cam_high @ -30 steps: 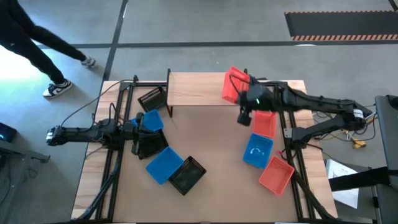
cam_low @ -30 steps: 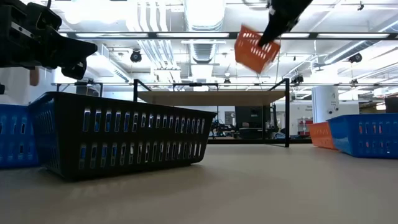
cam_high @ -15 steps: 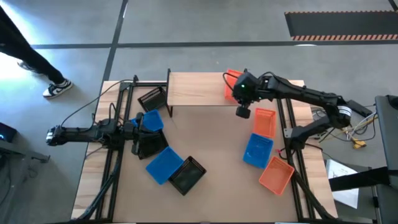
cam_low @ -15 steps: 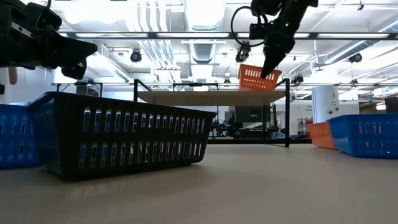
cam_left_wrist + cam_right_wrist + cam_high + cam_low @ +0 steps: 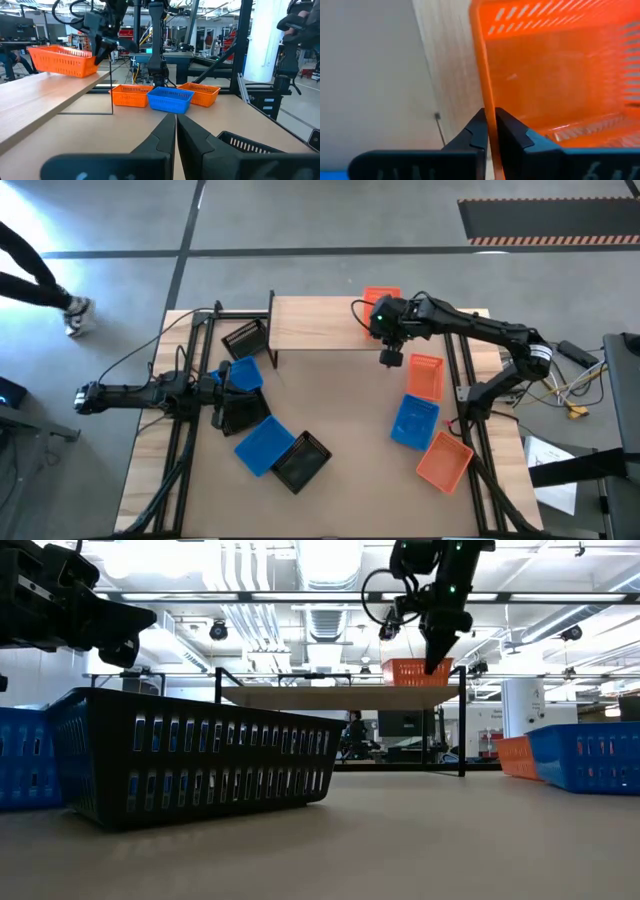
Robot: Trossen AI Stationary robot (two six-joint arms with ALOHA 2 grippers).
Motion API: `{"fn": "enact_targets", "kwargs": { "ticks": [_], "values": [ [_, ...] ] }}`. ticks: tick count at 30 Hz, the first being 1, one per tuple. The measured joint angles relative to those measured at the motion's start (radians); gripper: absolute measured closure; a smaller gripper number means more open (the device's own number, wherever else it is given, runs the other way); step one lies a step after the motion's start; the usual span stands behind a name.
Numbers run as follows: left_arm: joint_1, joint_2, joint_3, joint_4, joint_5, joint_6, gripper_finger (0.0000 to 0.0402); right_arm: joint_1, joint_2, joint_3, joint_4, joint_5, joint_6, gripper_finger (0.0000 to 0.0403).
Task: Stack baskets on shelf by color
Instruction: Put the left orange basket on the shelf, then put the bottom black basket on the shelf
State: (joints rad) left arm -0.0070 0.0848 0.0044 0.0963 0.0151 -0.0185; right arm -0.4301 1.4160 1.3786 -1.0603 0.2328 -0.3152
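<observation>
The light-wood shelf (image 5: 320,325) stands at the table's far side. An orange basket (image 5: 382,298) sits upright with its bottom on the shelf's right end; it also shows in the low view as the orange basket (image 5: 415,671) and in the left wrist view as the orange basket (image 5: 62,60). My right gripper (image 5: 386,320) is at the basket's near side, starting to open. My left gripper (image 5: 226,385) waits shut at the table's left side, among blue and black baskets; its fingers meet at the left gripper's tip (image 5: 175,117). My right gripper (image 5: 489,114) is starting to let go of the orange basket's near wall at its rim (image 5: 486,95), one finger inside the basket and one outside. The fingers come from above, slanting down from the near side. The basket stands level with its bottom on the shelf (image 5: 330,697).
Right of centre lie an orange basket (image 5: 425,375), a blue basket (image 5: 413,422) and another orange basket (image 5: 445,460). On the left are a black basket (image 5: 243,338), a blue one (image 5: 243,373), a black one (image 5: 235,412), a blue one (image 5: 262,445) and a black one (image 5: 302,462). The shelf's left and middle are bare.
My right gripper has moved down and toward the far edge, and is starting to let go of the orange basket. The basket hung tilted in the air above the shelf's right end; it has levelled out and now rests on the shelf. A person has walked off to the left beyond the table.
</observation>
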Motion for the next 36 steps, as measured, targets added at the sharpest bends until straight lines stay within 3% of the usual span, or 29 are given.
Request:
{"fn": "enact_targets", "kwargs": {
  "ticks": [14,22,24,30,36],
  "values": [
    [0.000,0.000,0.000,0.000,0.000,0.000,0.0402,0.000,-0.044,0.008,-0.027,0.004,0.000,0.0256],
    [0.000,0.000,0.000,0.000,0.000,0.000,0.0402,0.012,-0.145,0.022,-0.027,-0.006,0.069,0.0250],
    [0.000,0.000,0.000,0.000,0.000,0.000,0.0402,0.020,-0.179,0.005,-0.009,-0.062,0.099,0.0255],
    [0.000,0.000,0.000,0.000,0.000,0.000,0.0402,0.086,-0.270,-0.093,0.076,-0.383,0.184,0.0270],
    [0.000,0.000,0.000,0.000,0.000,0.000,0.0402,0.245,-0.374,-0.277,0.243,-0.390,0.346,0.0271]
  ]
}}
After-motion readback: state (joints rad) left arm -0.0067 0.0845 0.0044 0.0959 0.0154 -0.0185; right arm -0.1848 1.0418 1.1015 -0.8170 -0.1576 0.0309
